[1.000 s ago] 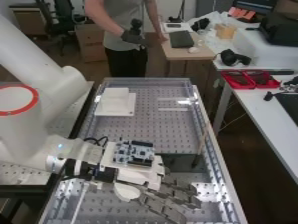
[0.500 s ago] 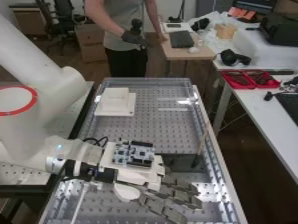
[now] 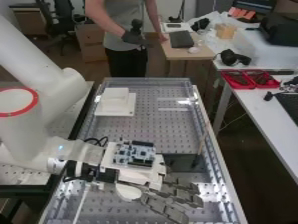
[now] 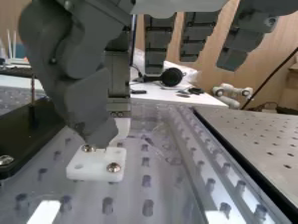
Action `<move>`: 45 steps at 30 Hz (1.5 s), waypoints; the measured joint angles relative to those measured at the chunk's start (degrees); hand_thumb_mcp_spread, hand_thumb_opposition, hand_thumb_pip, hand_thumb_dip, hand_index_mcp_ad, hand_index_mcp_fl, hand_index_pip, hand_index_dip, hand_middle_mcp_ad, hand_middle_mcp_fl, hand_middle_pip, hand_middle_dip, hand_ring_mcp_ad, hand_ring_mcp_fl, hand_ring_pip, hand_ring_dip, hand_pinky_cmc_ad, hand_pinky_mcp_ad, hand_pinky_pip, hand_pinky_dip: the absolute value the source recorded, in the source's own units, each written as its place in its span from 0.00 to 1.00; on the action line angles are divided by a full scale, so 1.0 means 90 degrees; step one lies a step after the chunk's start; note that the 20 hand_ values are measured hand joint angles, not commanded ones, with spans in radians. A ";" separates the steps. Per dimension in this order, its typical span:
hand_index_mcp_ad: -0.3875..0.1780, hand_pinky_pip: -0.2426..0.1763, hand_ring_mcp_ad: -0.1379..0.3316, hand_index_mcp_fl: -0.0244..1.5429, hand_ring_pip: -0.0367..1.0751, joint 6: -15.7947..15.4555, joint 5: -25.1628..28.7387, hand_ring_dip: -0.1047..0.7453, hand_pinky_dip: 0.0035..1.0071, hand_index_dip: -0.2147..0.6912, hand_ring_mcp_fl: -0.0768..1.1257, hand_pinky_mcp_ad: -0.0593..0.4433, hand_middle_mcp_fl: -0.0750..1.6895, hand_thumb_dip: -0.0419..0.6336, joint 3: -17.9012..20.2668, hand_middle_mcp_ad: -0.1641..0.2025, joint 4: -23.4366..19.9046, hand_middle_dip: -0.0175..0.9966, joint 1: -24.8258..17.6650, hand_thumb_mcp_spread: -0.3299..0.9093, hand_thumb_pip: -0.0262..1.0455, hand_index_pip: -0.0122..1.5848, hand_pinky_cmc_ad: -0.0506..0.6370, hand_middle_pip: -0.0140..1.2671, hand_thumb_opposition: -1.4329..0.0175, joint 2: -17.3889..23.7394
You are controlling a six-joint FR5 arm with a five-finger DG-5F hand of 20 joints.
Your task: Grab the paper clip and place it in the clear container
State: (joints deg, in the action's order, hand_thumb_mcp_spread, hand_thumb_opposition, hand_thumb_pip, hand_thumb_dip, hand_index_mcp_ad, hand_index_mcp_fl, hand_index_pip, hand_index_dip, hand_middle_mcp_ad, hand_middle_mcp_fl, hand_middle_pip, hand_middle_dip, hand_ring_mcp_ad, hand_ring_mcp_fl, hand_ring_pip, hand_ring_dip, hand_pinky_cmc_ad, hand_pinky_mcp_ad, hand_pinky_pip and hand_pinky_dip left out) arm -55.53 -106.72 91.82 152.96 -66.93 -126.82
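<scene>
From my screen, the high view puts the robot hand [image 3: 142, 175] low over the near half of the bench, with its fingers [image 3: 176, 192] straight and spread, slanting away from the white arm [image 3: 48, 62]. The palm carries a circuit board [image 3: 135, 152] on its upper side. Under and around the hand runs a perforated plate [image 3: 146, 131], and near the fingers sits a dark block [image 3: 181, 162], just beside the long side rail. Toward the far end of the plate I have a stepped white block [image 3: 115, 102] near the left rail. Off to the right, well apart from the hand, two red trays [image 3: 251, 80] sit side by side on a white table [image 3: 260, 107]. In the wrist view, the thumb [image 4: 74, 75] points down in front of a small white mount [image 4: 96, 164], which bears two screws and rests on the plate. One finger hangs straight close beside the thumb, and three others hang straight, apart from one another. On the plate beyond the mount I get a faint see-through shape [image 4: 159, 141]; it may be the clear container, but glare and clutter make that uncertain. Where the paper clip lies, I cannot tell.
</scene>
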 joint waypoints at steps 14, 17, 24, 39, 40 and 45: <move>0.26 0.59 0.48 0.44 0.13 0.0187 -0.0107 0.24 0.19 0.15 0.08 0.61 0.17 0.43 0.0197 0.42 -0.0469 0.17 0.0016 0.62 0.60 0.88 0.56 0.10 0.33 0.0109; 0.26 0.58 0.49 0.47 0.13 0.0267 -0.0111 0.24 0.18 0.15 0.09 0.61 0.18 0.43 0.0236 0.42 -0.0552 0.19 0.0012 0.64 0.58 0.85 0.58 0.11 0.33 0.0159; 0.26 0.63 0.49 0.51 0.13 0.0755 -0.0008 0.24 0.19 0.15 0.11 0.61 0.20 0.43 0.0443 0.44 -0.0917 0.19 -0.0088 0.64 0.57 0.81 0.61 0.11 0.32 0.0479; 0.26 0.63 0.51 0.53 0.13 0.2308 -0.0018 0.24 0.19 0.16 0.10 0.61 0.20 0.41 0.1495 0.46 -0.2531 0.19 -0.1138 0.64 0.57 0.79 0.61 0.11 0.31 0.1654; 0.26 0.63 0.51 0.53 0.13 0.2398 -0.0073 0.24 0.19 0.16 0.10 0.61 0.19 0.41 0.1529 0.46 -0.2596 0.19 -0.1254 0.64 0.57 0.79 0.61 0.11 0.31 0.1698; 0.26 0.63 0.51 0.53 0.13 0.2655 -0.0302 0.24 0.19 0.18 0.10 0.61 0.20 0.41 0.1576 0.45 -0.2738 0.19 -0.1668 0.64 0.57 0.78 0.60 0.11 0.31 0.1801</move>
State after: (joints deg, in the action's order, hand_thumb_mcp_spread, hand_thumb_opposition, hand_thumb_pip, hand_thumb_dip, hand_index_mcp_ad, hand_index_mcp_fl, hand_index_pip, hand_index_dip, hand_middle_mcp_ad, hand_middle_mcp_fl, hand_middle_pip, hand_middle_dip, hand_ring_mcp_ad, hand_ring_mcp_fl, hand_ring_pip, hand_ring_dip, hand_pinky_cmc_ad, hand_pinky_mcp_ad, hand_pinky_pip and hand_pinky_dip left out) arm -31.64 -109.44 106.01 128.32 -81.94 -110.61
